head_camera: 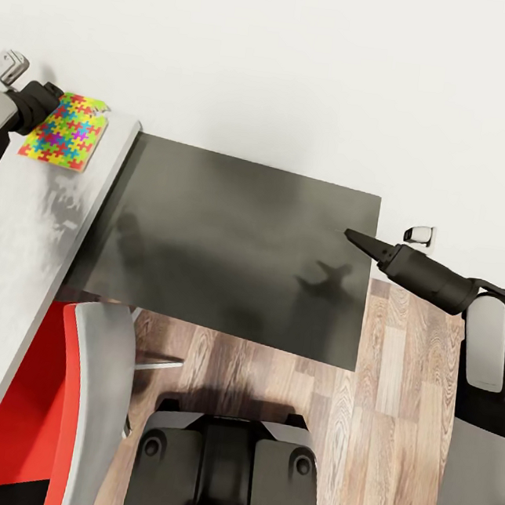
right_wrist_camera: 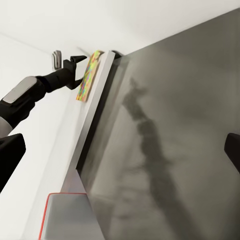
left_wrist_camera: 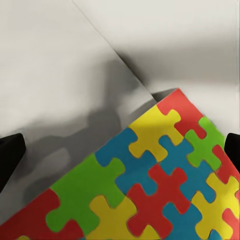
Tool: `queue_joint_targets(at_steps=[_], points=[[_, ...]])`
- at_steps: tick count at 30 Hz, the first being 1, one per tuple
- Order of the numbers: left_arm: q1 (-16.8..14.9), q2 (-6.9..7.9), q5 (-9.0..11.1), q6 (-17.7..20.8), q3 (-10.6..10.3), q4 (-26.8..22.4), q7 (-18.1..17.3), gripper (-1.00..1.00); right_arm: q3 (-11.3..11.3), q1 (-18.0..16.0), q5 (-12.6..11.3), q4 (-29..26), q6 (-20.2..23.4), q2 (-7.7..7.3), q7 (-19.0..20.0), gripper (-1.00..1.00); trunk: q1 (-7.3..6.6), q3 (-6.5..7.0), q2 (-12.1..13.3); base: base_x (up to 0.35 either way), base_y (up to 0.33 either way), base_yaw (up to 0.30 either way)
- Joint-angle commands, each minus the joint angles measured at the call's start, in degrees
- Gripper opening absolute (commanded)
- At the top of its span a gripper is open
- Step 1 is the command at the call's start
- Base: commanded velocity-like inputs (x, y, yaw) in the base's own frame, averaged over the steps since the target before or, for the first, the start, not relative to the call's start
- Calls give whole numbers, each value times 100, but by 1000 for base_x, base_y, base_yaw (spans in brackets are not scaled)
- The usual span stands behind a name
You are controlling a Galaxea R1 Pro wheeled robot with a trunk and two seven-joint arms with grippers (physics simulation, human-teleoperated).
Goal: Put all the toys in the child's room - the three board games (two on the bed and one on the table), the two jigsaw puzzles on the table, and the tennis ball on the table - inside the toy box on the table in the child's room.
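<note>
One jigsaw puzzle [head_camera: 66, 131], a flat square of bright interlocking pieces, lies at the far end of the pale grey table [head_camera: 25, 240], its far corner reaching the table's end. My left gripper [head_camera: 54, 102] hovers at the puzzle's far left corner, open. In the left wrist view the puzzle [left_wrist_camera: 150, 185] lies below and between the spread fingertips [left_wrist_camera: 10, 160], and the gripper's shadow falls on the table. My right gripper [head_camera: 357, 238] hangs open and empty over the right edge of the dark cabinet. The right wrist view catches the puzzle [right_wrist_camera: 87, 75] and the left arm [right_wrist_camera: 30, 95] in the distance.
A lower dark-topped cabinet [head_camera: 230, 242] stands against the white wall beside the table. A red and grey chair [head_camera: 52, 402] sits under the table at lower left. My base [head_camera: 226, 470] stands on wood floor [head_camera: 395, 381].
</note>
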Motion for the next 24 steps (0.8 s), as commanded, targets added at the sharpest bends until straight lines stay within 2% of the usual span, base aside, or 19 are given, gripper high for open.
queue_joint_targets(at_steps=[1, 10, 19, 24], points=[[3, 5, 75, 30, 61, 283, 39, 100, -3, -4, 27, 0, 23, 0, 33, 100, 5, -6, -6, 0, 0, -1], [6, 149, 74, 76, 263, 273, 41, 100, 15, -4, 32, 7, 23, 1, 27, 100, 5, -6, -6, 0, 0, 0], [6, 237, 125, 318, 312, 226, 41, 100, 23, -5, 33, 8, 23, 1, 21, 100, 5, -6, -6, 0, 0, 0], [3, 256, 242, 394, 314, 210, 44, 100, 26, -9, 35, 8, 23, 1, 19, 100, 5, -6, -6, 0, 0, 0]])
